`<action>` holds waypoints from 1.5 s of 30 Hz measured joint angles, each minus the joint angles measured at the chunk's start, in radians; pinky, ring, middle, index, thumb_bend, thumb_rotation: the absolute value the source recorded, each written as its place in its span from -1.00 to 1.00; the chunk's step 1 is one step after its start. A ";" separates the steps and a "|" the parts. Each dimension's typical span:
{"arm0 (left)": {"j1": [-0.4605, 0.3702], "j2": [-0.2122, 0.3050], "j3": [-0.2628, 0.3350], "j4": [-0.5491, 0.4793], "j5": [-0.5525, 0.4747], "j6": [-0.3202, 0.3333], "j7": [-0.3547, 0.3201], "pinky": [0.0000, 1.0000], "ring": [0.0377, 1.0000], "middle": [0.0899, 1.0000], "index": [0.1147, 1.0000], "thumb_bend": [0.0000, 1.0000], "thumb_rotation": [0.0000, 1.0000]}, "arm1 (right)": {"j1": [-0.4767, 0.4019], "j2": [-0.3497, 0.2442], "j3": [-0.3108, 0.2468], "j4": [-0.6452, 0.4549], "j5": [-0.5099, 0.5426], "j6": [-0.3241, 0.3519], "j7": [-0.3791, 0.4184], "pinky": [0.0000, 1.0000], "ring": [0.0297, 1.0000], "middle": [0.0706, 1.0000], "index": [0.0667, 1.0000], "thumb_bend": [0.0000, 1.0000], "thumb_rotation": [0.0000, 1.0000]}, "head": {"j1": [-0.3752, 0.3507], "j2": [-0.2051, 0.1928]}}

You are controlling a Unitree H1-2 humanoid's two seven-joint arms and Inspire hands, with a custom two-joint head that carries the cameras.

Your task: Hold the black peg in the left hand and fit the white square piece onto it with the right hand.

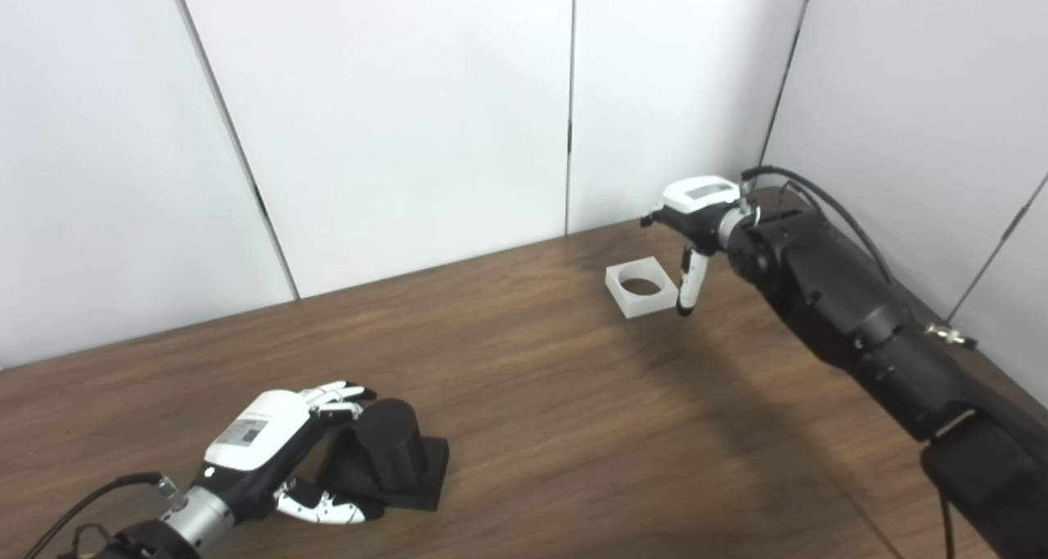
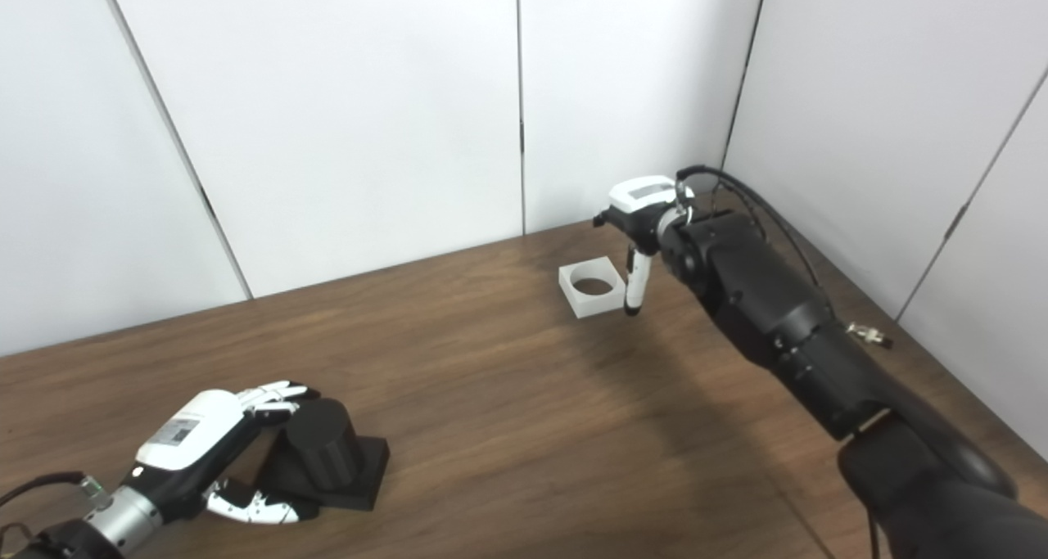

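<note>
The black peg (image 1: 389, 444) is a short cylinder standing on a black square base (image 1: 409, 481), on the table at the near left. My left hand (image 1: 274, 436) is cupped around it, fingers (image 1: 336, 395) behind the cylinder and thumb (image 1: 323, 508) in front of the base, not closed on it. The white square piece (image 1: 641, 288) with a round hole lies flat on the table at the far right. My right hand (image 1: 696, 215) hovers just to its right, with one white digit (image 1: 688, 285) pointing down at the piece's right edge. Its other fingers are mostly hidden.
The brown wooden table (image 1: 532, 395) is enclosed by white wall panels (image 1: 393, 117) at the back and the right. My right forearm (image 1: 851, 313) stretches along the table's right side.
</note>
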 measured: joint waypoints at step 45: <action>0.025 0.011 0.022 -0.061 -0.008 0.037 -0.052 0.70 0.79 0.72 0.11 0.88 -0.96 | -0.139 0.069 0.184 0.262 -0.039 0.031 -0.030 0.43 0.69 0.66 0.23 0.66 -0.45 | 0.020 0.041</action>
